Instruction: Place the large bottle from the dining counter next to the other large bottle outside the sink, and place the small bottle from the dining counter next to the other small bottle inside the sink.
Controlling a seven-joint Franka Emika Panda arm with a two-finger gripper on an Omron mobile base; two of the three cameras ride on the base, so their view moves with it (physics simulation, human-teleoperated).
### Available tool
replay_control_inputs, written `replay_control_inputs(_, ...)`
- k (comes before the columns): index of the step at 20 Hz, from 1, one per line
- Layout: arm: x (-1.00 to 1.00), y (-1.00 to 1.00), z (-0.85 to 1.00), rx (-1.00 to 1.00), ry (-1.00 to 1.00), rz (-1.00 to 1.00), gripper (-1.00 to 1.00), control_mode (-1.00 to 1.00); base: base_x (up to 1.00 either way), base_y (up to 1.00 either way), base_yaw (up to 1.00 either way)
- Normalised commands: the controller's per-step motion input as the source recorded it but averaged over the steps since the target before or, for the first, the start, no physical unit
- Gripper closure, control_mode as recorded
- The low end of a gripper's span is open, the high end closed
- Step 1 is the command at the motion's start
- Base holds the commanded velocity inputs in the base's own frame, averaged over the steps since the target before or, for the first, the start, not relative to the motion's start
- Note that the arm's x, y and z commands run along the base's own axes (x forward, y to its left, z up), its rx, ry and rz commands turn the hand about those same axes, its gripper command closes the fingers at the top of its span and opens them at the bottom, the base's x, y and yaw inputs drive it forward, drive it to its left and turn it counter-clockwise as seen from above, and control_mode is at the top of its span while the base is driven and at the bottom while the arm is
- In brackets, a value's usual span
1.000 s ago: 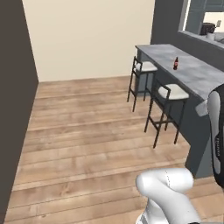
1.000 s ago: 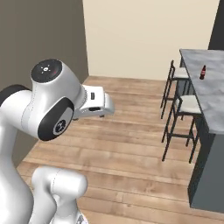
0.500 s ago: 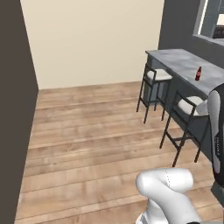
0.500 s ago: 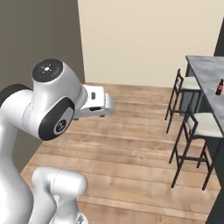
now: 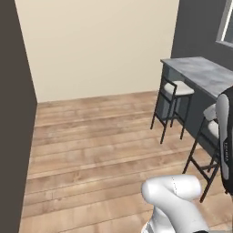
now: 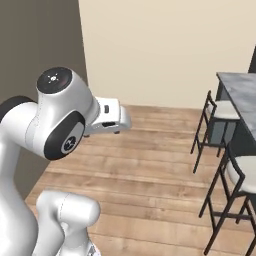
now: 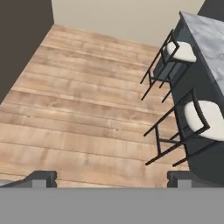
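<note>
Hovering over wood floor, tool (image 7: 111, 177) spread wide, dining counter (image 7: 209, 39) upper right

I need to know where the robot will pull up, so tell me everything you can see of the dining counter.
The dining counter is a long slab with a grey-veined marbled top on a dark grey base. It runs along the right side of the room, its far end short of the cream wall. Two black-framed stools with pale seats stand along its floor side. The visible stretch of top carries nothing; its near part is cut off.
</note>
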Motion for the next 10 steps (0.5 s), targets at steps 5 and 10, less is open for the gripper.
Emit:
replay_control_inputs(5, 0.00, 0.00, 0.00, 0.00, 0.00, 0.00, -1.00, 1.00, 0.92, 0.35, -0.11)
replay_control_inputs(10, 0.00, 0.00, 0.00, 0.00, 0.00, 0.00, -1.00, 1.00, 0.35, 0.23, -0.21)
